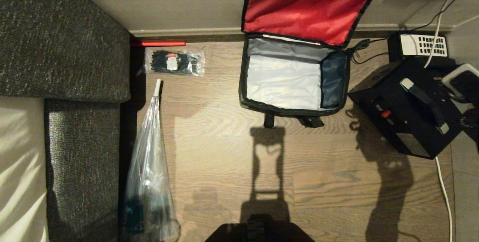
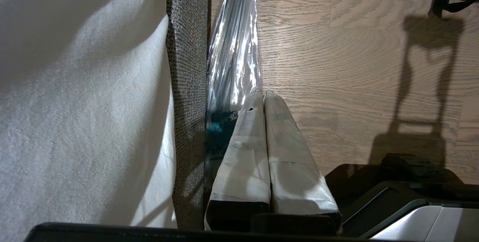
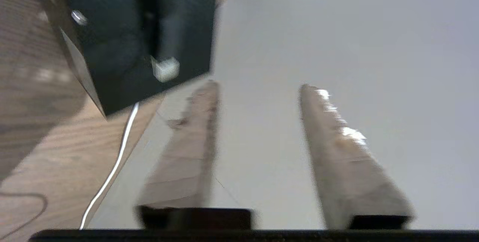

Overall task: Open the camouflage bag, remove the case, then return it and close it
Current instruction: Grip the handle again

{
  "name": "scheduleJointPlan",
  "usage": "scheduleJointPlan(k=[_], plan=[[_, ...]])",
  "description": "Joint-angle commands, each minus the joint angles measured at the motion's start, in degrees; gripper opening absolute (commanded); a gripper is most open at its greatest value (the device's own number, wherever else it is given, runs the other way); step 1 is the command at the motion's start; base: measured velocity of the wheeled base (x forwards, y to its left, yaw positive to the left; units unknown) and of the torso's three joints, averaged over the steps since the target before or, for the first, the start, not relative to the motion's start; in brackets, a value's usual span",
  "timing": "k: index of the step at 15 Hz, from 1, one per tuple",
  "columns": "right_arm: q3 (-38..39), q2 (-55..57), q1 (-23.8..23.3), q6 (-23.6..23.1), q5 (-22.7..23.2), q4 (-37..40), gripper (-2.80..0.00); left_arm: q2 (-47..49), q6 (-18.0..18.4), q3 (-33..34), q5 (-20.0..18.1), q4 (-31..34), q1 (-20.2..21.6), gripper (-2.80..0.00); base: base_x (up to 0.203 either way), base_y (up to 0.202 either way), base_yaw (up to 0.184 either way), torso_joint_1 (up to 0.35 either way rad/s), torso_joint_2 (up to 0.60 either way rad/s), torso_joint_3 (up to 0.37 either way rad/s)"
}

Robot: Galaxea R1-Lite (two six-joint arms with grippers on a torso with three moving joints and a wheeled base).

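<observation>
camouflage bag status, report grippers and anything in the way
Left gripper shut, parked by the sofa. Right gripper open, empty, beside the case. Camouflage bag open, empty; case out on the floor. White cable runs beside case.

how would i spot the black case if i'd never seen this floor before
Find the open camouflage bag with its red-lined lid against the wall. The case sits on the wood floor to its right, out of the bag. Unlike the black telephone behind it, it has a strap handle and a small red button.
</observation>
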Motion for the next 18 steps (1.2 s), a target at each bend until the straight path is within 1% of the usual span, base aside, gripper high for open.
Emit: scheduleJointPlan(k=[1, 3, 4, 5, 6, 7, 8, 9, 10, 11, 13, 14, 15, 18], plan=[[2.36, -16.97, 0.08, 2.63, 0.20, 7.82, -2.80, 0.00, -0.05, 0.01, 0.03, 0.00, 0.03, -2.80, 0.000, 0.000, 0.000, 0.000, 0.00, 0.000], [5.65, -27.11, 0.05, 6.73, 0.50, 13.15, -2.80, -0.02, -0.05, 0.01, 0.03, 0.00, 0.10, -2.80, 0.000, 0.000, 0.000, 0.000, 0.00, 0.000], [7.71, -32.22, 0.01, 10.53, 0.72, 15.65, -2.80, -0.02, -0.05, 0.01, 0.03, 0.00, 0.03, -2.80, 0.000, 0.000, 0.000, 0.000, 0.00, 0.000], [10.20, -36.68, -0.02, 17.45, 1.88, 19.08, -2.80, -0.04, -0.05, 0.01, 0.03, 0.00, 0.01, -2.80, 0.000, 0.000, 0.000, 0.000, 0.00, 0.000], [13.38, -41.34, -0.04, 27.70, 5.34, 23.60, -2.80, -0.07, -0.05, 0.01, 0.03, 0.00, 0.03, -2.80, 0.000, 0.000, 0.000, 0.000, 0.00, 0.000], [16.97, -46.07, -0.06, 37.18, 11.32, 27.59, -2.80, 0.00, -0.05, 0.01, 0.03, 0.00, 0.06, -2.80, 0.000, 0.000, 0.000, 0.000, 0.00, 0.000], [21.57, -50.09, -0.11, 44.29, 17.41, 30.65, -2.80, -0.03, -0.05, 0.01, 0.03, 0.00, 0.06, -2.80, 0.000, 0.000, 0.000, 0.000, 0.00, 0.000], [24.78, -53.58, -0.18, 48.37, 21.39, 33.62, -2.80, -0.09, -0.05, 0.01, 0.03, 0.00, 0.02, -2.80, 0.000, 0.000, 0.000, 0.000, 0.00, 0.000], [27.93, -56.53, -0.64, 51.11, 23.90, 37.37, -2.80, 0.00, -0.05, 0.01, 0.03, 0.00, 0.06, -2.80, 0.000, 0.000, 0.000, 0.000, 0.00, 0.000], [29.46, -58.66, -1.65, 52.26, 26.82, 39.08, -2.80, -0.01, -0.05, 0.01, 0.03, 0.00, 0.02, -2.80, 0.000, 0.000, 0.000, 0.000, 0.00, 0.000], [30.95, -60.66, -3.11, 53.16, 36.60, 40.00, -2.80, 0.00, -0.05, 0.01, 0.03, 0.00, 0.03, -2.80, 0.000, 0.000, 0.000, 0.000, 0.00, 0.000], [32.75, -62.62, -3.60, 53.47, 40.23, 39.66, -2.80, -0.09, -0.05, 0.01, 0.03, 0.00, 0.01, -2.80, 0.000, 0.000, 0.000, 0.000, 0.00, 0.000], [34.50, -64.37, -3.78, 53.70, 41.29, 37.35, -2.80, -0.03, -0.05, 0.01, 0.03, 0.00, 0.10, -2.80, 0.000, 0.000, 0.000, 0.000, 0.00, 0.000], [35.72, -69.98, -3.46, 54.82, 41.69, 34.05, -2.80, -0.01, -0.05, 0.01, 0.03, 0.00, 0.09, -2.80, 0.000, 0.000, 0.000, 0.000, 0.00, 0.000]])
